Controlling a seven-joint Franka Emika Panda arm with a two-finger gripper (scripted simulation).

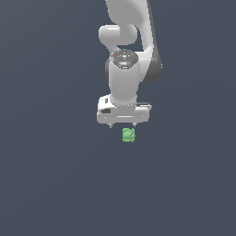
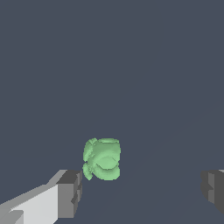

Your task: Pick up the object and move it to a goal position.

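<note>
My gripper (image 1: 122, 125) hangs wide open just above the green lumpy blob (image 1: 128, 135), which sits on the dark floor nearer one finger (image 2: 70, 194) than the other, so I'd centre over it, descend straight, then close.

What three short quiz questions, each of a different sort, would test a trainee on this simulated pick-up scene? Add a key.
1. True or false: the gripper has its jaws shut on the green lumpy blob.
2. Multiple choice: in the wrist view, the green lumpy blob lies (A) close to one finger, far from the other; (B) midway between the fingers; (C) outside both fingers.
3. Fill in: the blob's colour is ____.

Key: 1 false, the jaws stand wide apart; 2 A; 3 green.
</note>
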